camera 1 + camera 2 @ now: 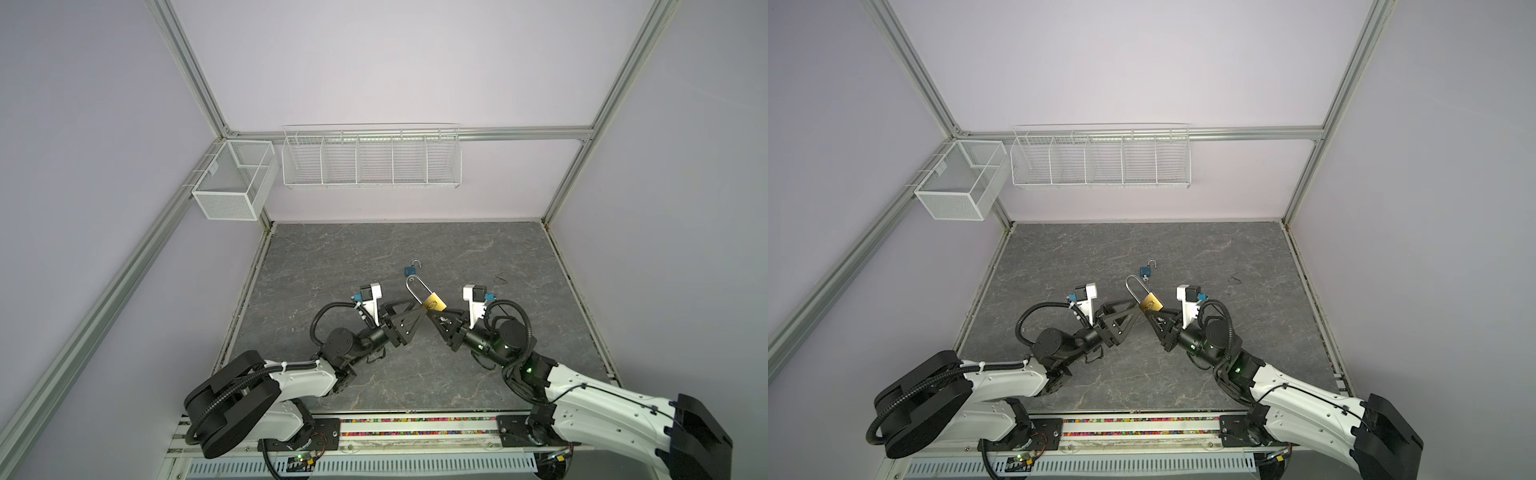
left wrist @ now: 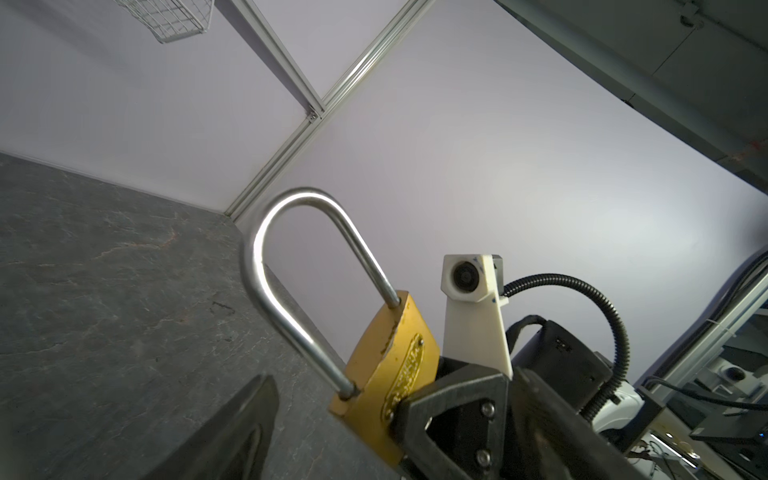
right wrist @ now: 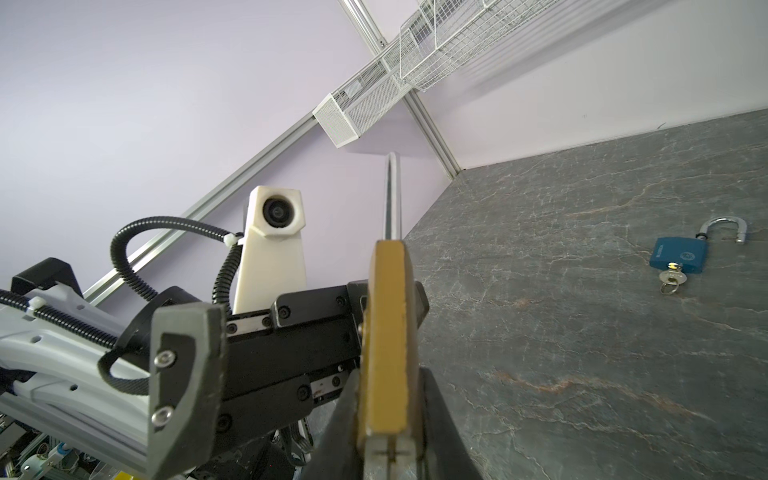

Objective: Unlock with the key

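right now my right gripper (image 1: pixel 436 313) is clamped flat on the brass padlock (image 1: pixel 434 305), which is lifted off the dark, veined, stone-look table (image 1: pixel 478 257) near its middle. the lock's body is a matte yellow block with rounded corners and an oval stamped plate. its shackle (image 2: pixel 253 270) is a long polished steel hoop with both legs seated in the body. the lock's long axis runs away from me toward the back wall and leans left, shackle end farthest. my left gripper (image 1: pixel 419 311) stands spread wide just beside the brass body, gripping nothing. the lock's underside is tucked between my fingers, so i can't make out a keyhole. behind it on the table lies a small blue padlock (image 1: pixel 411 271), its hook swung open and a key (image 3: pixel 671 277) stuck in its base. in both top views that key is too small to make out.
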{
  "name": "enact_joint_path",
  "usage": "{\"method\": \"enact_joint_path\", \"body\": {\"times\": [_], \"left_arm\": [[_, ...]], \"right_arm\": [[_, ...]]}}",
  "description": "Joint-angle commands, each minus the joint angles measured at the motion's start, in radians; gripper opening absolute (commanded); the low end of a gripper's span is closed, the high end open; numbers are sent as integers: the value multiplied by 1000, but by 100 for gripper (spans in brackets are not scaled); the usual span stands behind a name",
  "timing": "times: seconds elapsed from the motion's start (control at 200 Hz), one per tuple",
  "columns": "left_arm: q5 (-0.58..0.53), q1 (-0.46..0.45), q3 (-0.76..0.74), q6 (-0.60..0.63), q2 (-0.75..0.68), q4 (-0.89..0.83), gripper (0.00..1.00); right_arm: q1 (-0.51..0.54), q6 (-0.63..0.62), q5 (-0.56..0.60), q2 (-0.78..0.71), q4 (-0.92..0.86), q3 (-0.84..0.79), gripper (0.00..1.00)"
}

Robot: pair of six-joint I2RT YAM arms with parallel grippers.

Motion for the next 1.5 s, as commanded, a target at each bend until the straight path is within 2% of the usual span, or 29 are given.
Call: {"method": "enact_joint_path", "body": {"times": [0.0, 0.135, 0.295, 0.465, 0.64, 0.795, 0.92, 0.965, 1.025, 1.065, 1.14, 1.38, 1.44, 1.495], "left_arm": [[58, 4, 56, -10, 47, 42, 77], [84, 4, 96, -33, 81, 42, 69], [133, 3, 123, -56, 104, 44, 53], [217, 3, 156, -77, 131, 44, 40], [242, 3, 173, -83, 133, 44, 11], [225, 4, 167, -84, 115, 44, 0], [196, 4, 152, -89, 91, 44, 0], [178, 5, 145, -95, 82, 44, 0], [165, 8, 139, -100, 66, 44, 0], [153, 13, 132, -110, 57, 42, 0], [133, 27, 118, -126, 36, 43, 0], [46, 70, 58, -141, -22, -11, 0], [29, 78, 47, -156, -37, -24, 0], [11, 78, 35, -160, -56, -46, 0]], "right_arm": [[-6, 12, -25, -6, 137, 39, 6], [-6, 10, -19, -15, 134, 35, 6], [-6, 1, -8, -33, 121, 34, 6], [-8, -4, 4, -46, 111, 34, 6], [-9, -6, 6, -54, 99, 37, 6], [-10, -10, 20, -68, 77, 33, 6], [-12, -15, 37, -87, 50, 30, 7], [-12, -22, 41, -98, 29, 30, 14], [-13, -30, 53, -119, -8, 29, 39], [-13, -35, 62, -137, -37, 28, 52], [-13, -45, 82, -181, -118, 22, 65], [-13, -64, 144, -324, -382, 6, 79], [-13, -67, 147, -353, -438, 0, 79], [-13, -73, 141, -363, -499, 1, 72]]}}
